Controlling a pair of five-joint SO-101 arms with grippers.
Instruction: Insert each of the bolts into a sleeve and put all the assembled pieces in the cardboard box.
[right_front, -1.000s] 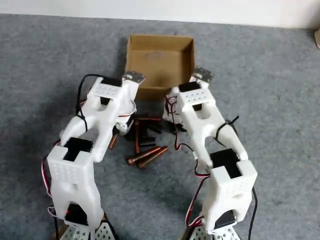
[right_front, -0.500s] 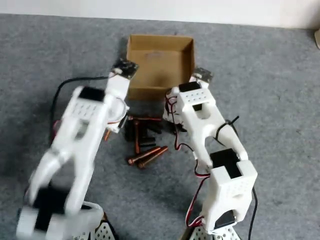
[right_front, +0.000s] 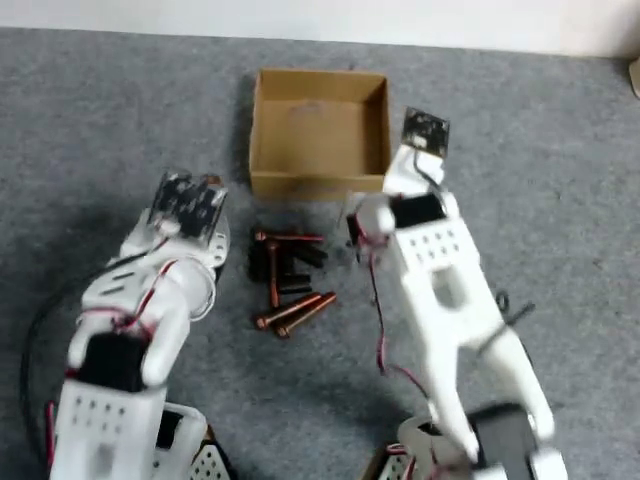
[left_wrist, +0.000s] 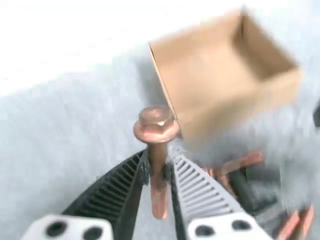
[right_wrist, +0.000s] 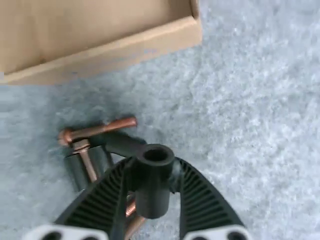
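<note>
Grey felt-like matting covers the bench (right_front: 560, 250), running from the arms' bases to a pale strip at the far edge.

Nearest, the left arm (right_front: 140, 310) stands in front of and to the left of the cardboard box (right_front: 310, 185), well apart from it. The left jaws pinch a copper bolt (left_wrist: 158, 150) by its shank, pressed against it from both sides. The bolt lies along the jaws, its flanged hex head out past the tips.

The right arm (right_front: 450, 290) slants up to the box's front right corner, with its wrist just beside that corner. The right jaws clamp a black sleeve (right_wrist: 151, 180) across its body, and the open bore faces out beyond the tips.

Farther on, between the two arms and just in front of the box's front wall, lies a heap of loose bolts (right_front: 292, 310) and loose sleeves (right_front: 290, 262), some touching or crossing. Two of these bolts lie side by side at the end of the heap farthest from the box. Another lies parallel to the box's front wall, close to it.

Beyond the heap the box sits open-topped, showing its brown inner walls and floor. Behind the box runs the pale strip (right_front: 300, 15).
</note>
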